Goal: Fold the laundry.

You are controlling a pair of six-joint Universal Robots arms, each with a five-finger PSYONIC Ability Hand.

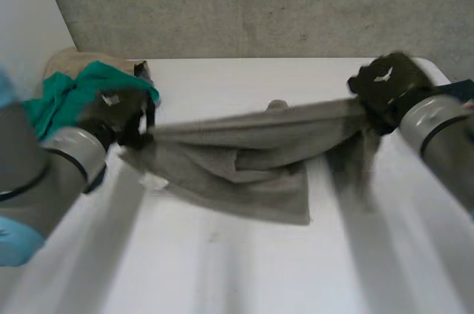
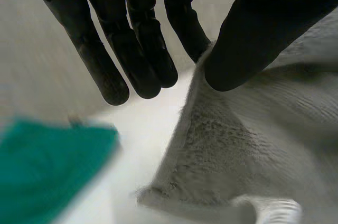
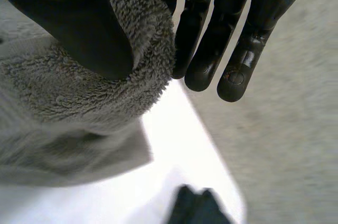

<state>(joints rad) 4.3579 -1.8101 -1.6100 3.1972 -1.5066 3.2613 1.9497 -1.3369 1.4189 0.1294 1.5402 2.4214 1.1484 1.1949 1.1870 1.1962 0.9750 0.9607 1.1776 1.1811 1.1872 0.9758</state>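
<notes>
Right now my left hand grips one end of a grey towel and my right hand grips the other, so the towel is stretched between them over the smooth white desk. The upper edge runs as a taut band from hand to hand. Below it the cloth sags in soft, heavy folds, and the lowest corner seems to lie on the desk near the middle.

In my left wrist view, my thumb presses on the towel's edge and pinches it against the nearest finger. The other fingers hang straight and free beside the cloth. Here the towel shows a short, nubby pile, with a paler hem along its lower edge.

In my right wrist view, my thumb bears down on a thick, fluffy rolled edge of the towel. That edge curls over and is clamped against my straight, glossy black fingers.

A crumpled green cloth, smoother than the towel, lies just beside my left hand at the far corner of the desk. It rests on a beige cloth. A rough grey concrete wall rises behind the desk.
</notes>
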